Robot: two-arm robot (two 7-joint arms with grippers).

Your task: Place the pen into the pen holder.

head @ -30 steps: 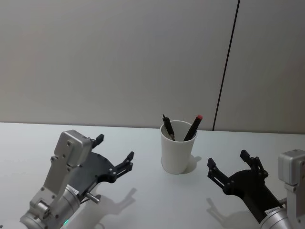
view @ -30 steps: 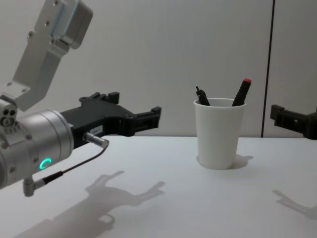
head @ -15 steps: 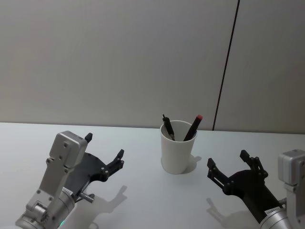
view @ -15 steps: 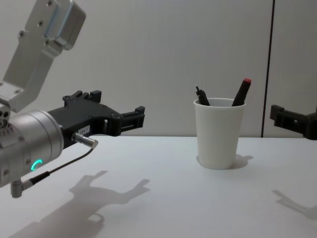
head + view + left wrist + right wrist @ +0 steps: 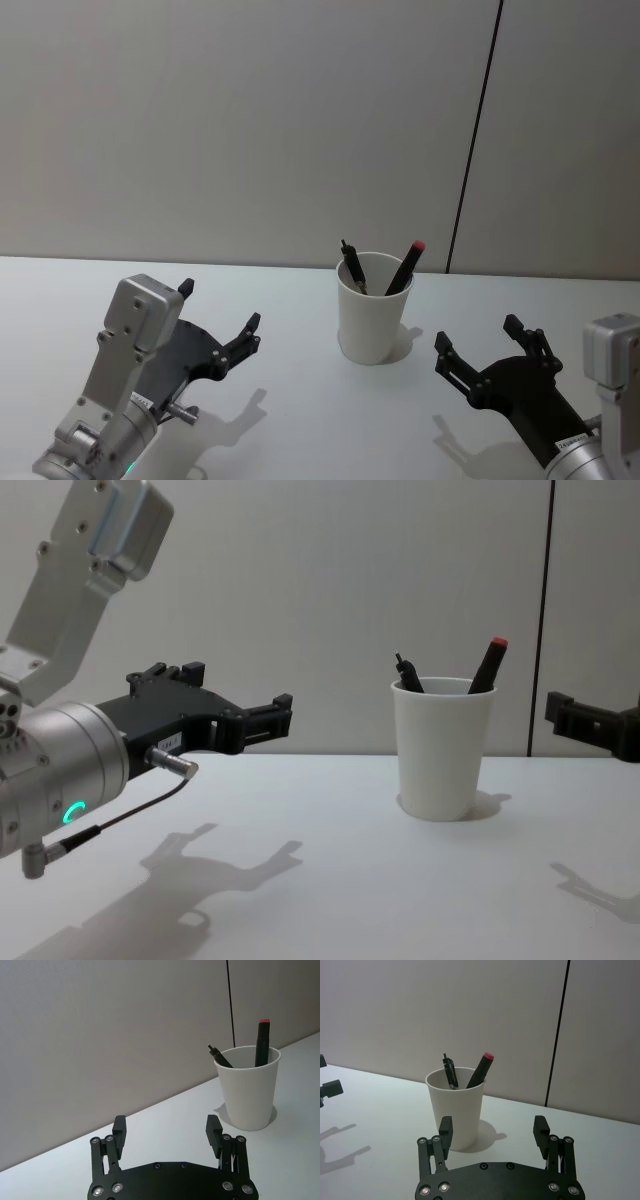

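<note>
The left gripper point(image 5: 218, 321) hangs over the white bench point(image 5: 300, 420), off to the left of the pen holder point(image 5: 373, 308), and its fingers point(image 5: 119, 1130) are spread wide with nothing between them. The right gripper point(image 5: 488, 348) is on the other side of the pen holder, and its fingers point(image 5: 445, 1131) are wide apart and empty too. Neither gripper touches the pen holder. The pen holder is a plain white paper cup that stands upright on the bench, with no writing on it. Two pens are inside it. The black pen with a red tip point(image 5: 405, 266) leans to the right with its red end up. The black pen with a clip point(image 5: 351, 266) leans to the left with its top end up. Both pens stick out above the rim. Small labels on the arms are too small to read.
</note>
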